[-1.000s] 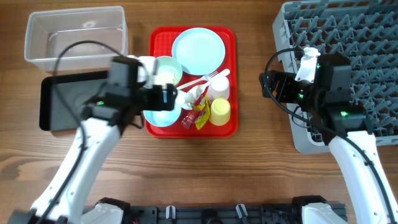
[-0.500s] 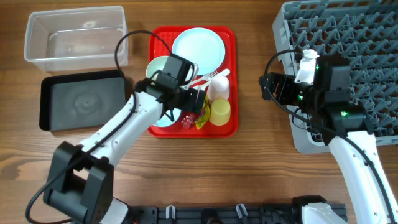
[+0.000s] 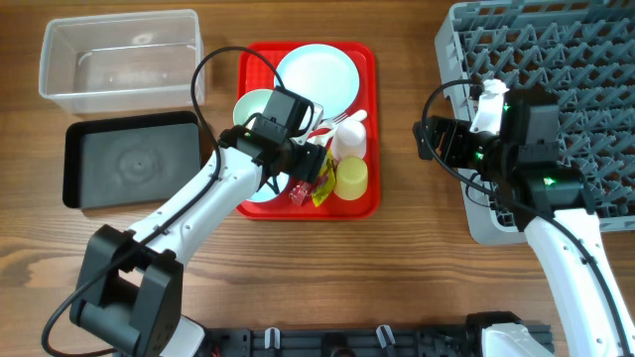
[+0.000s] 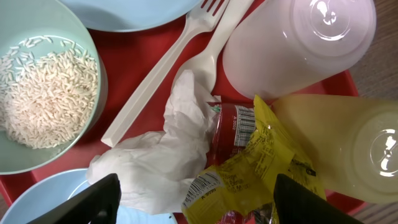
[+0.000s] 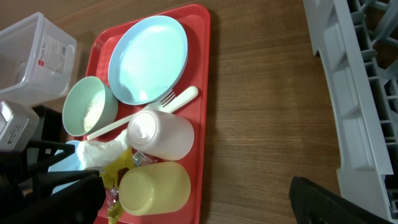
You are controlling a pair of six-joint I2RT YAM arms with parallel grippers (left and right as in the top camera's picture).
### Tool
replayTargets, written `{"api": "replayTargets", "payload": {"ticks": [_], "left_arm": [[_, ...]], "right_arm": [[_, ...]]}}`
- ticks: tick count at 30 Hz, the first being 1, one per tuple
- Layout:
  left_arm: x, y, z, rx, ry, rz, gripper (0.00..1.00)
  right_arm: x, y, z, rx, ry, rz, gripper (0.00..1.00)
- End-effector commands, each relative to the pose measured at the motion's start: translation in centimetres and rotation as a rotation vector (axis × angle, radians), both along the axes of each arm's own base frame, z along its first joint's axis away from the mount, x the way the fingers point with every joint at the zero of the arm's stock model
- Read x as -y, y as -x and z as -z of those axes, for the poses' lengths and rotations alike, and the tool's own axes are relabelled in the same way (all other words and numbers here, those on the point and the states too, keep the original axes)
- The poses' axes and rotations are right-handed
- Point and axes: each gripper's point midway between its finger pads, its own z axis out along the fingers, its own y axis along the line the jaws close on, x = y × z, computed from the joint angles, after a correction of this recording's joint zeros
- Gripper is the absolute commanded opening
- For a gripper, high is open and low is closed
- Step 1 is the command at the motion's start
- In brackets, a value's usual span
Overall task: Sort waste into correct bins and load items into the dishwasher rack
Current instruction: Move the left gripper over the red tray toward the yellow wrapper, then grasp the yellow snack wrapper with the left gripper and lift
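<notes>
My left gripper (image 4: 196, 208) is open, low over the red tray (image 3: 369, 69), its fingers either side of the crumpled white tissue (image 4: 155, 155) and yellow wrapper (image 4: 249, 168). A red wrapper (image 4: 233, 124) lies between them. Beside these are a bowl of rice grains (image 4: 43, 87), a fork (image 4: 168, 62), a spoon (image 4: 211, 56), a white cup (image 4: 298, 37), a yellow cup (image 4: 348, 143) and the blue plate (image 3: 316, 81). A second bowl (image 4: 37, 199) sits under the left finger. My right gripper (image 5: 193, 202) is open and empty, by the rack's (image 3: 556, 99) left edge.
The clear tub (image 3: 119, 59) stands at the back left with the black tray (image 3: 134, 159) in front of it. Bare wooden table (image 3: 407, 248) lies between the red tray and the rack. The left arm's cable (image 3: 198, 74) loops over the tub's corner.
My left arm swung right from over the left edge of the red tray to over the wrappers on it, then held nearly still. The right arm has not moved.
</notes>
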Motion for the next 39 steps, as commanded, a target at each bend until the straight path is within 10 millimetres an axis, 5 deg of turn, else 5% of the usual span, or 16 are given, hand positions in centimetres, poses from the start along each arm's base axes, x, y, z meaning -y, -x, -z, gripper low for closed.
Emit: {"api": "replayTargets", "payload": {"ticks": [1,14,26,36,39], "left_arm": [[0.3,-0.8,-0.6,0.033,-0.007,0.014,0.74],[0.2,-0.5,3.2,-0.043,-0.047,0.015,0.63],[0.4,-0.6,3.1,-0.035,-0.043,0.018,0.04],[0.7,-1.1,1.0,0.001,-0.021,0.016,0.04],[0.4,-0.4,-0.1,0.0,-0.022,0.018,0.3]], "right_arm": [[-0.1,-0.3,-0.7,0.009,-0.02,0.006,1.0],[-0.1,-0.3,-0.7,0.009,-0.02,0.007,1.0],[0.1,-0.3,-0.7,0.009,-0.014,0.012,1.0],[0.3,-0.3,-0.6,0.009,-0.007,0.02,1.0],[0.3,-0.3,-0.6,0.009,-0.006,0.02,1.0]]}}
